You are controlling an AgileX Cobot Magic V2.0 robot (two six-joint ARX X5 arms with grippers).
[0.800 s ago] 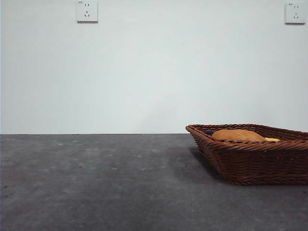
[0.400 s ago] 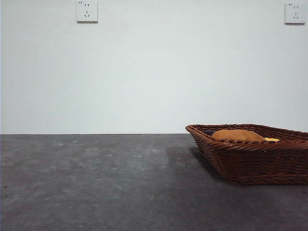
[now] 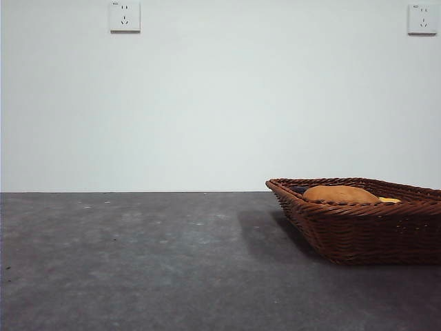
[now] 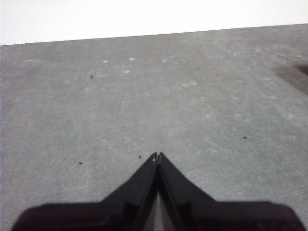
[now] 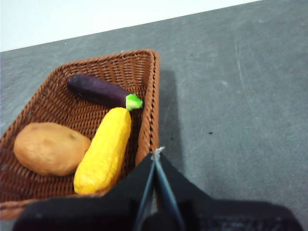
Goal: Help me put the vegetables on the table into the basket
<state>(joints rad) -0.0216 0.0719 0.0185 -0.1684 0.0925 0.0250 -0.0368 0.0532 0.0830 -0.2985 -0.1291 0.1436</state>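
Observation:
The brown wicker basket [image 3: 365, 231] stands on the dark grey table [image 3: 138, 262] at the right in the front view. Inside it lie the tan potato [image 5: 50, 148], the yellow vegetable [image 5: 105, 149] and the dark purple eggplant [image 5: 98, 90] with its green stem. In the front view only the potato [image 3: 339, 194], a sliver of the yellow vegetable [image 3: 390, 200] and a dark bit of eggplant [image 3: 298, 188] show over the rim. My right gripper [image 5: 157, 154] is shut and empty, just off the basket [image 5: 144, 96] rim. My left gripper [image 4: 157, 156] is shut over bare table [image 4: 192, 96].
A white wall rises behind the table, with two sockets [image 3: 125, 16] [image 3: 422, 18] high up. No arm shows in the front view.

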